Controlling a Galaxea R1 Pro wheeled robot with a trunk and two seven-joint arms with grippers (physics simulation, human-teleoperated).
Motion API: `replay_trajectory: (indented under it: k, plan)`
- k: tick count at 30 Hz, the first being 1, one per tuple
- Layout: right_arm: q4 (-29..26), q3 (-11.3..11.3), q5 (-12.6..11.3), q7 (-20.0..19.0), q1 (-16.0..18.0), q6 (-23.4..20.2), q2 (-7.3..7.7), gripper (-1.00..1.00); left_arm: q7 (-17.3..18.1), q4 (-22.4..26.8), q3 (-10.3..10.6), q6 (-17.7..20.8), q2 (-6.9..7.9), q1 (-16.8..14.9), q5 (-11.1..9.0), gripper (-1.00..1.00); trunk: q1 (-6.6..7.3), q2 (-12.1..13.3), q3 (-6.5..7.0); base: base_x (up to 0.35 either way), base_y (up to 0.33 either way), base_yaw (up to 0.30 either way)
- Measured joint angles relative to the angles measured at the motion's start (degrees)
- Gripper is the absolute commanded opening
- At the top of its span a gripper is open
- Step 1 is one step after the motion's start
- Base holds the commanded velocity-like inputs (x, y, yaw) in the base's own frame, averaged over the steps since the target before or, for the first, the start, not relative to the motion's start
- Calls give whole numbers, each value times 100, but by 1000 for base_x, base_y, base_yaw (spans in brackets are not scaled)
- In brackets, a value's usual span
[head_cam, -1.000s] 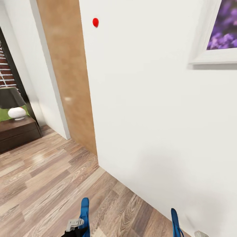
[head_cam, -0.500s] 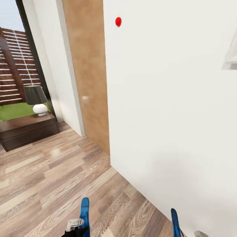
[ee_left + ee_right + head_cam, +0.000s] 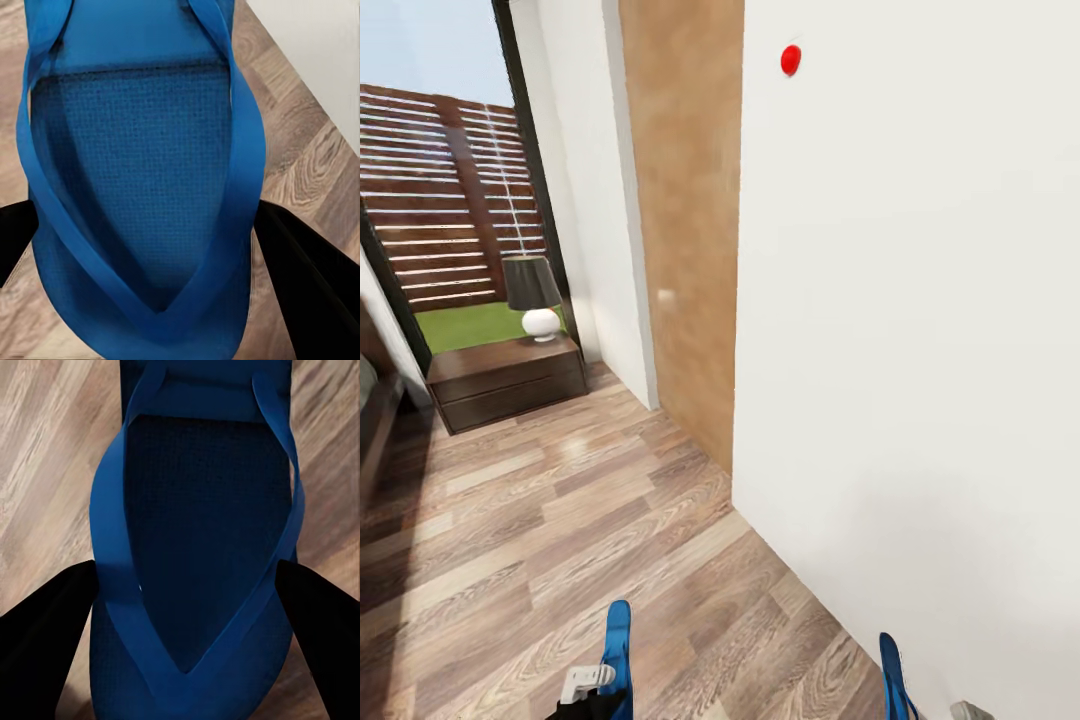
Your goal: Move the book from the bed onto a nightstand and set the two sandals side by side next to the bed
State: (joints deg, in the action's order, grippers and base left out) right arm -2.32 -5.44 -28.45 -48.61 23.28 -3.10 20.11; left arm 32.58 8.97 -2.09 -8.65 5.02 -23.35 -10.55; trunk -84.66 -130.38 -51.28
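Blue sandals, one in each claw: the left claw (image 3: 150, 240) grips the left sandal (image 3: 139, 172) and the right claw (image 3: 187, 615) grips the right sandal (image 3: 199, 532). Both long soles point ahead, above the brown wood floor (image 3: 560, 520). A white wall (image 3: 920, 350) stands close on the right, beside a brown door (image 3: 685, 230). Far off, the nightstand (image 3: 505, 380) holds a lamp (image 3: 535, 295) by the window (image 3: 450, 200). No writing shows.
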Motion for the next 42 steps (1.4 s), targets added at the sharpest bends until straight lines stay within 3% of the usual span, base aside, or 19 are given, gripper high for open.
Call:
replay_trajectory:
  k: [24,42]
  plan:
    - [0,-6,1,5,0,0,-2,-100,0,0,0,9,0,-3,-2,-100,0,0,0,82,0,292]
    - [0,0,0,3,0,0,-2,-100,0,0,1,10,-44,0,0,-100,3,0,0,299,0,292]
